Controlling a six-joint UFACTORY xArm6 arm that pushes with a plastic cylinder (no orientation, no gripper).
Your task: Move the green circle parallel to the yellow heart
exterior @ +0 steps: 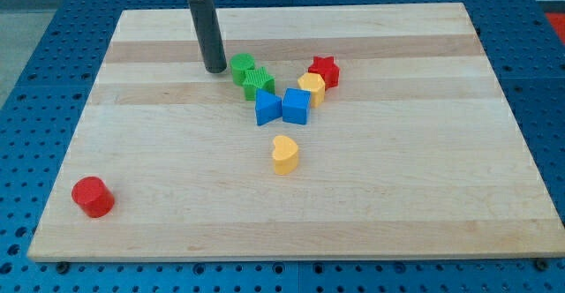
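Observation:
The green circle (242, 65) sits on the wooden board (424, 178) above the middle, touching a second green block (259, 83) just below and to its right. The yellow heart (284, 154) lies alone near the board's centre, lower down. My tip (214, 68) stands on the board just left of the green circle, a small gap away.
Two blue blocks (268, 108) (296, 107) lie side by side below the green blocks. A yellow block (312, 89) and a red star (324, 70) lie to the right of them. A red cylinder (93, 196) stands at the board's lower left corner.

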